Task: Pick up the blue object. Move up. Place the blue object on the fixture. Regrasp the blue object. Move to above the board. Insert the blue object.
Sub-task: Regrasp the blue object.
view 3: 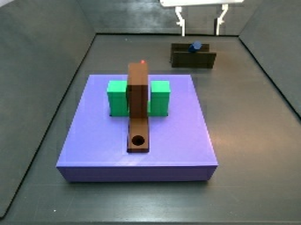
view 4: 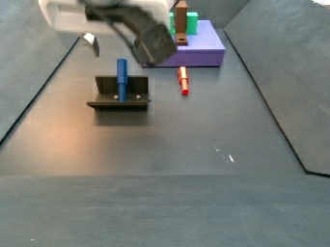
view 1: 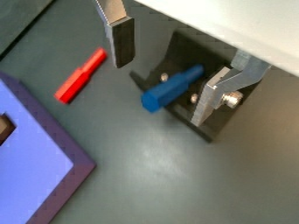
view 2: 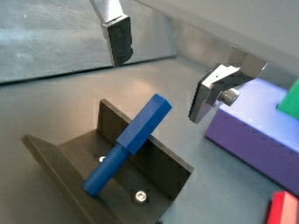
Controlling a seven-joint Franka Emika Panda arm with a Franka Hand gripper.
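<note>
The blue object (view 1: 172, 89) is a slim blue bar leaning tilted in the slot of the dark fixture (view 1: 193, 61). In a side view it stands up out of the fixture (view 4: 119, 100) as a thin blue bar (view 4: 123, 77). My gripper (view 1: 167, 66) is open and hangs above the bar, its fingers (view 2: 117, 39) spread to either side and touching nothing. A side view shows the gripper (view 3: 200, 19) raised clear of the fixture (view 3: 194, 58). The lavender-blue board (view 3: 165, 145) carries a green block (view 3: 118, 98) and a brown bar (view 3: 137, 110) with a round hole.
A small red piece (view 1: 82, 74) lies on the dark floor between the fixture and the board (view 1: 35, 162); it also shows in a side view as the red piece (view 4: 183, 79). Grey walls enclose the floor.
</note>
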